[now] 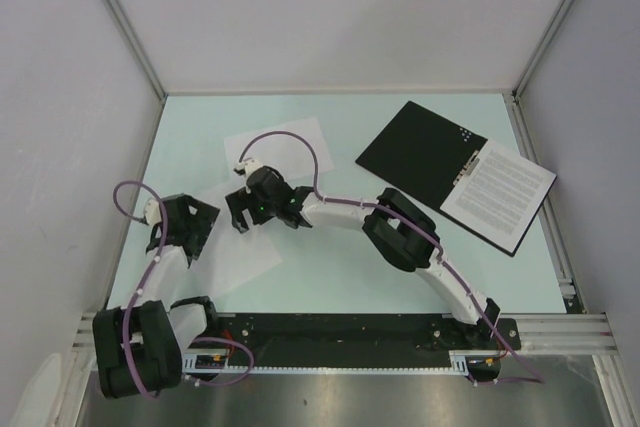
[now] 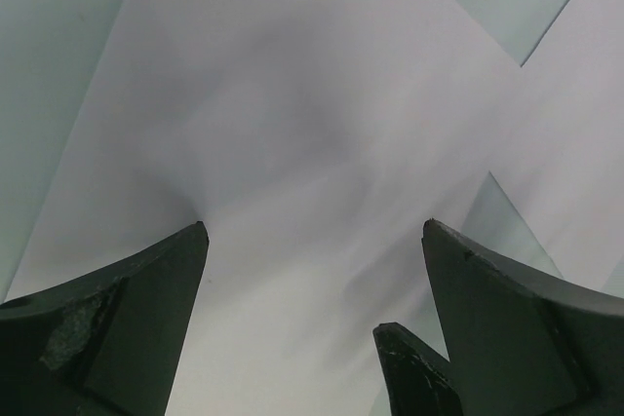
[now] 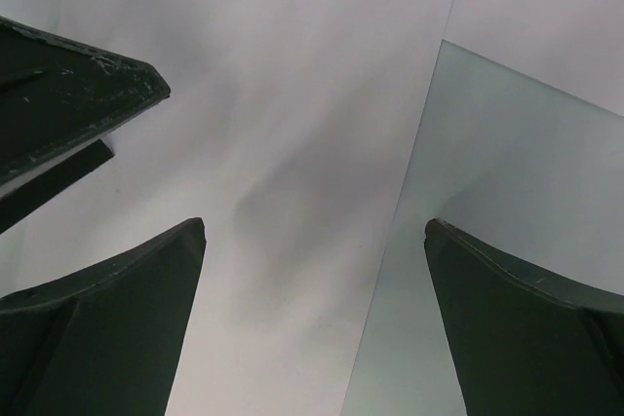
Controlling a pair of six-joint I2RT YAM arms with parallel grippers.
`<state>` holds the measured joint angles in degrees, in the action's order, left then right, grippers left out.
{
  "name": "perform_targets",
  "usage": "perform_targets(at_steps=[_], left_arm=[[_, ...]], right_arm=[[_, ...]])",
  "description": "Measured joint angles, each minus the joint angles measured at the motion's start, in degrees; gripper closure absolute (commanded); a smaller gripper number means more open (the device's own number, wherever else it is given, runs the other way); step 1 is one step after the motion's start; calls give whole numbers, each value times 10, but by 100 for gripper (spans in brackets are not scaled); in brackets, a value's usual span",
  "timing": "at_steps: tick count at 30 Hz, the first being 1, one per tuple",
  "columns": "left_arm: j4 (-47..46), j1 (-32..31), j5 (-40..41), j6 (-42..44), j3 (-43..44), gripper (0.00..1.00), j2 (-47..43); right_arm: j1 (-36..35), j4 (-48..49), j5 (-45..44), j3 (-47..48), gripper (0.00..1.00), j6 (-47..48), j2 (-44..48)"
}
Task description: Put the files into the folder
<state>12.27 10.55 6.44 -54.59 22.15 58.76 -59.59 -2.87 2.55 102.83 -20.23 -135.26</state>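
Bench (image 1: 330, 277) lies open between the blank files (image 1: 285, 152) at left and the folder (image 1: 420, 147), spread open far right with the printed file (image 1: 497, 187) on its right half, shown only from above. Wrist views catch just blank paper edges beneath left end effector (image 2: 312, 241) and right end effector (image 3: 312, 241), both spread wide, empty.

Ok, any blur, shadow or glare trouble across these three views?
Top external: sharp, evenly lit. Left wrist: soft grey shadows mottle the blank white paper sheet; left gripper fingers nearly black. Right wrist: similar shadow on its white sheet, edges crisp.
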Motion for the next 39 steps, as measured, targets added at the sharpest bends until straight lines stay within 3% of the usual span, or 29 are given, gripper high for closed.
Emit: perform_targets(at_steps=[9,23,30,34,39], left_arm=[[-70,13,-24,-30,-15,0,25],[-139,22,-70,-31,-20,0,61],[-178,22,-105,-17,-20,0,78],[-179,22,-111,-7,-20,0,78],[-182,22,-116,2,-20,0,80]], right_arm=[[-7,-20,7,9,0,-13,-2],[25,77,229,-75,0,-161,23],[46,212,312,-166,0,-281,38],[62,267,322,-169,0,-328,28],[69,252,289,-168,0,-319,27]])
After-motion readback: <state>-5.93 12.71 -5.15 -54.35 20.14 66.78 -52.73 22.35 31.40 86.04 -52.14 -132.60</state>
